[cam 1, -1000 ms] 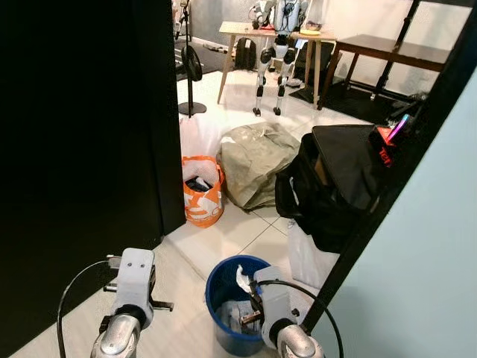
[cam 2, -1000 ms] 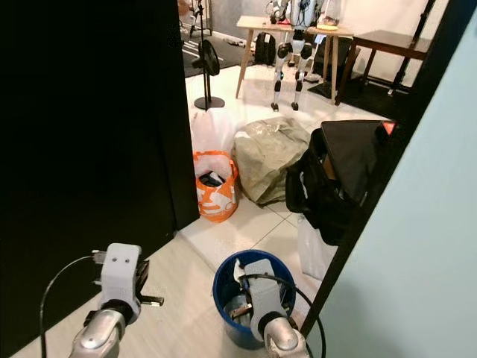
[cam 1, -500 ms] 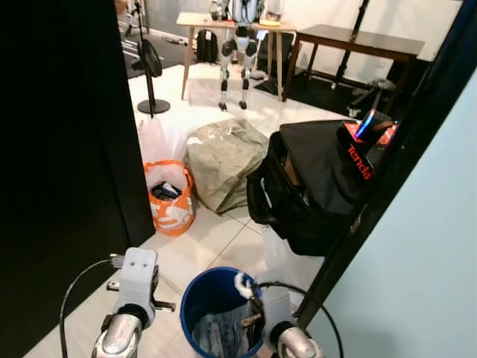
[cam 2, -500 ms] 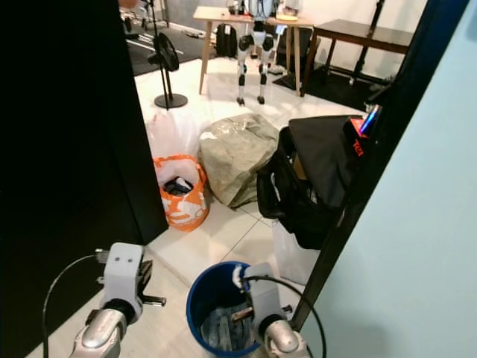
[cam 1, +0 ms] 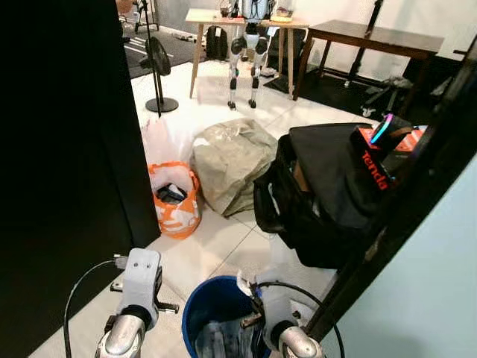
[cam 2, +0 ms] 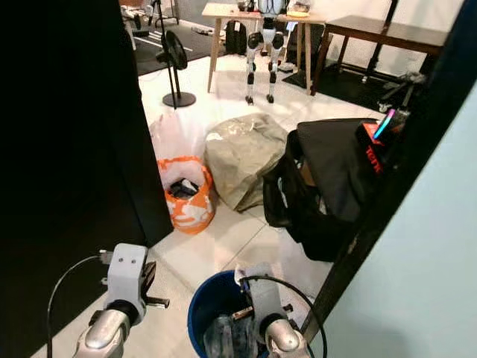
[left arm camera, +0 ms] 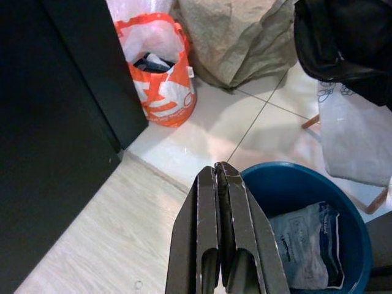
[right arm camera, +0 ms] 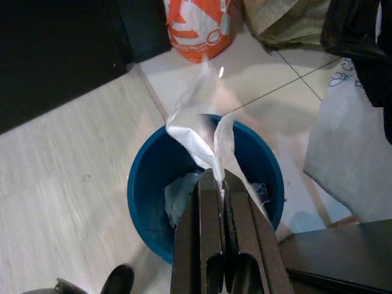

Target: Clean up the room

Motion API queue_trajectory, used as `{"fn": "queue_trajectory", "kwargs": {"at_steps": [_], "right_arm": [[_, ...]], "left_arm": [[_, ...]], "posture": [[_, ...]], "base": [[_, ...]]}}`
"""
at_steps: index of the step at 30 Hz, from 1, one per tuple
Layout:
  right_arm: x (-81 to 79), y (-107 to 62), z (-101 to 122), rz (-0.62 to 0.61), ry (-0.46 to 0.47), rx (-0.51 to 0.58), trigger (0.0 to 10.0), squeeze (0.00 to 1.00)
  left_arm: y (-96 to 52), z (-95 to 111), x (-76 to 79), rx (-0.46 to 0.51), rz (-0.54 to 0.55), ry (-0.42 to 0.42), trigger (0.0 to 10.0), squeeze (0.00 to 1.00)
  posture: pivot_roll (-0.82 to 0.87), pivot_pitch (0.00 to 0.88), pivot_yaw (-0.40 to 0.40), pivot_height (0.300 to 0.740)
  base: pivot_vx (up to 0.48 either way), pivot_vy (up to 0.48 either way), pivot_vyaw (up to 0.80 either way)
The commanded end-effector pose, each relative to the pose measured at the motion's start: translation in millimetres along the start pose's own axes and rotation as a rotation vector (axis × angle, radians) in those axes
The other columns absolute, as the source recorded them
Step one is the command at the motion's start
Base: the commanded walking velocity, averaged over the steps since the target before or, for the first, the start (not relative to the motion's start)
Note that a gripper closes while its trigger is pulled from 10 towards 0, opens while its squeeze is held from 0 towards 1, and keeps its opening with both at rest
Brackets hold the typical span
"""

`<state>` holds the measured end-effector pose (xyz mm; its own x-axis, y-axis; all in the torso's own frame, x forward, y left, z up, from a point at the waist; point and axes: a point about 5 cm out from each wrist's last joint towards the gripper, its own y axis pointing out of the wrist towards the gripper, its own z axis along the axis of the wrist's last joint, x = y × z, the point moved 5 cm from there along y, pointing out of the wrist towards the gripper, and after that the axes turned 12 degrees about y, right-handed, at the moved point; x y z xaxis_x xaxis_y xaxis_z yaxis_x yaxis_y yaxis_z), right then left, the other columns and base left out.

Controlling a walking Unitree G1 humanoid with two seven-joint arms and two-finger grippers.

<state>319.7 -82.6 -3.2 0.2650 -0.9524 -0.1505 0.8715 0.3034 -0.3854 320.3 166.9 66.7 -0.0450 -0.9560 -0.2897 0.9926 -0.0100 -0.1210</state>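
A blue bin (cam 1: 200, 307) stands on the floor just below me, with crumpled plastic wrappers (left arm camera: 303, 244) lying in it. My right gripper (right arm camera: 215, 175) hangs over the bin's opening, shut on a thin white scrap (right arm camera: 207, 144) that trails from its fingertips. The same scrap (cam 1: 244, 283) shows at the bin's rim in the head view. My left gripper (left arm camera: 218, 168) is shut and holds nothing, hovering beside the bin's rim over the pale wood floor.
An orange bag (cam 1: 175, 201) of rubbish, a beige sack (cam 1: 231, 158) and a big black bag (cam 1: 320, 195) crowd the tiles ahead. A white plastic bag (left arm camera: 352, 135) sits beside the bin. A black wall (cam 1: 67, 149) bounds the left, a pale wall (cam 1: 436, 287) the right.
The camera has shifted, so the whole scene sits differently in view. Both arms hold the same pose, and the right gripper still holds the white scrap over the bin.
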Motion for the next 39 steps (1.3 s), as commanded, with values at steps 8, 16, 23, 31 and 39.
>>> {"fn": "queue_trajectory", "kwargs": {"at_steps": [8, 16, 23, 31, 39], "right_arm": [[3.4, -3.1, -11, -0.015, -0.003, -0.033, 10.0, 0.00], [1.7, -0.5, -6, -0.008, 0.013, -0.025, 10.0, 0.00], [1.2, 0.1, -5, -0.005, 0.014, -0.022, 10.0, 0.00], [-0.9, 0.9, -5, 0.004, 0.011, -0.026, 10.0, 0.00], [-1.3, 1.3, -4, 0.003, 0.011, -0.021, 10.0, 0.00]], "left_arm": [[-2.8, -13, 6.2, -0.054, -0.047, 0.051, 10.0, 0.00], [-2.6, -25, 23.1, -0.096, -0.164, 0.132, 10.0, 0.00], [-5.6, -31, 30.2, -0.099, -0.234, 0.283, 10.0, 0.00], [-8.6, -37, 25.0, -0.115, -0.233, 0.320, 10.0, 0.00], [-8.0, -37, 25.8, -0.116, -0.242, 0.326, 10.0, 0.00]], "posture": [[0.07, 0.140, -0.047, 0.740], [0.06, 0.138, -0.044, 0.725], [0.06, 0.139, -0.042, 0.710], [0.07, 0.138, -0.046, 0.681], [0.07, 0.134, -0.044, 0.666]], "base": [[0.000, 0.000, 0.00], [0.000, 0.000, 0.00], [0.000, 0.000, 0.00], [0.000, 0.000, 0.00], [0.000, 0.000, 0.00]]}}
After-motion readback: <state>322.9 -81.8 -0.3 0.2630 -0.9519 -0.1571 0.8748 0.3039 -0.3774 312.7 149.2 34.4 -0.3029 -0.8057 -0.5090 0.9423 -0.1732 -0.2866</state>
